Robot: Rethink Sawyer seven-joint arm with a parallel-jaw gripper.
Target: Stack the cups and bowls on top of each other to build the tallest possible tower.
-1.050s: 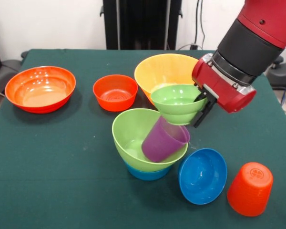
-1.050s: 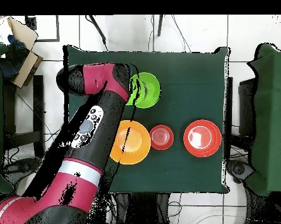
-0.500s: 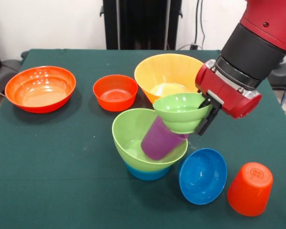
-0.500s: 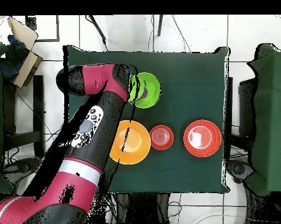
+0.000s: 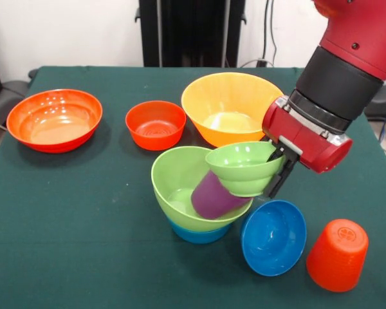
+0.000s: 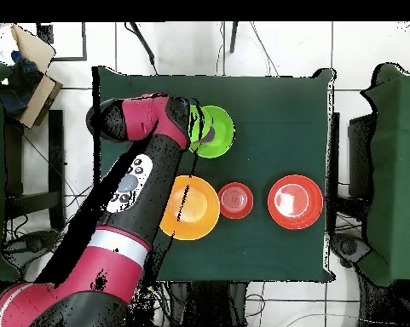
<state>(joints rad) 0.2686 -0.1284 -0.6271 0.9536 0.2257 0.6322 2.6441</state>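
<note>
One small green bowl point(image 5: 244, 168) is clamped by its rim in the end effector point(image 5: 278, 168), resting on the tilted purple cup point(image 5: 212, 196). That cup lies in the bigger green bowl point(image 5: 175, 177), which is nested on a light blue bowl point(image 5: 196, 234) near the table's point(image 5: 83, 212) middle. A dark blue bowl point(image 5: 273, 237) leans just beside this stack, and an upturned orange cup point(image 5: 338, 254) stands toward the table's corner.

We see a table point(image 5: 71, 212) under a dark green cloth. On it, straight beneath the gripper point(image 5: 276, 168), a dark blue bowl point(image 5: 273, 237) sits tilted on the cloth. Beside that, an orange-red cup point(image 5: 337, 255) stands upside down. A light blue bowl point(image 5: 199, 233) sits low beside the gripper. Behind the gripper is a large yellow-orange bowl point(image 5: 226, 106); farther off, a medium red-orange bowl point(image 5: 156, 124) and a large one point(image 5: 54, 119).
</note>
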